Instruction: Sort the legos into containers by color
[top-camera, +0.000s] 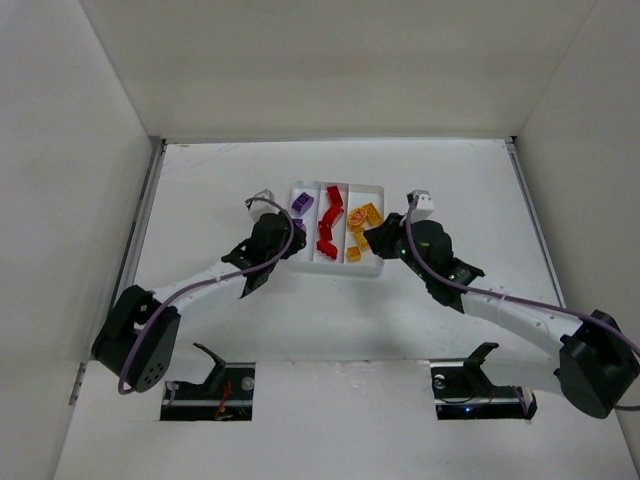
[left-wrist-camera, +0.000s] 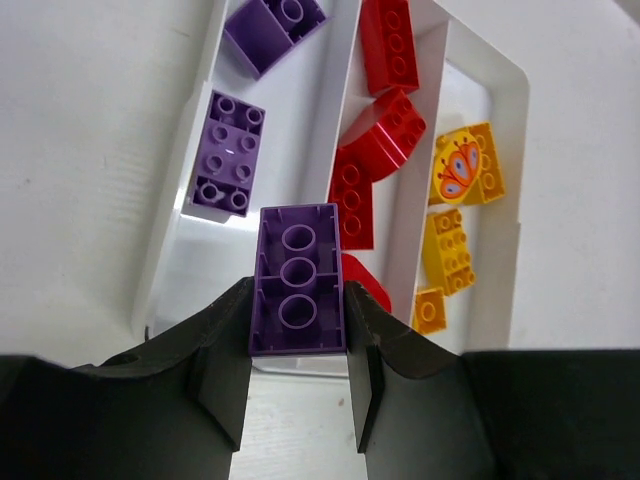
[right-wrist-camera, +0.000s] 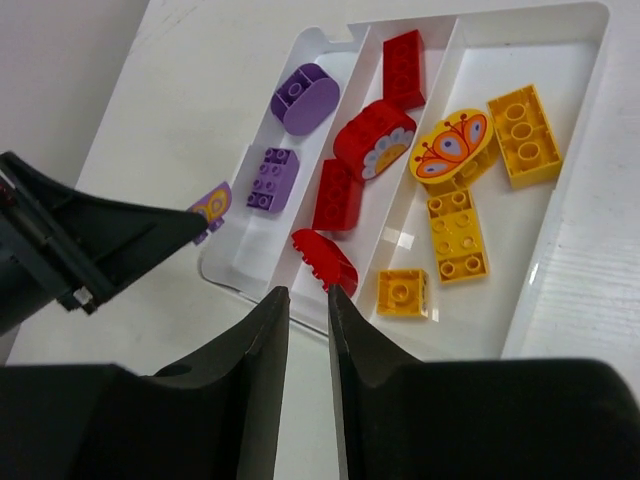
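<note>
The white tray (top-camera: 377, 187) has three compartments: purple legos (left-wrist-camera: 226, 154) on the left, red legos (left-wrist-camera: 380, 130) in the middle, yellow-orange legos (left-wrist-camera: 447, 248) on the right. My left gripper (left-wrist-camera: 297, 305) is shut on a purple brick (left-wrist-camera: 297, 280), its hollow underside facing the camera, over the near end of the left compartment. From the right wrist view that brick (right-wrist-camera: 212, 208) shows a printed face. My right gripper (right-wrist-camera: 308, 292) hovers by the tray's right side. Its fingers stand a narrow gap apart with nothing between them.
White walls enclose the table on three sides. Both arms (top-camera: 200, 280) reach in from the near edge and end at opposite sides of the tray, the left gripper (right-wrist-camera: 110, 240) a tray's width from the right one. A printed yellow oval (right-wrist-camera: 450, 145) lies in the right compartment.
</note>
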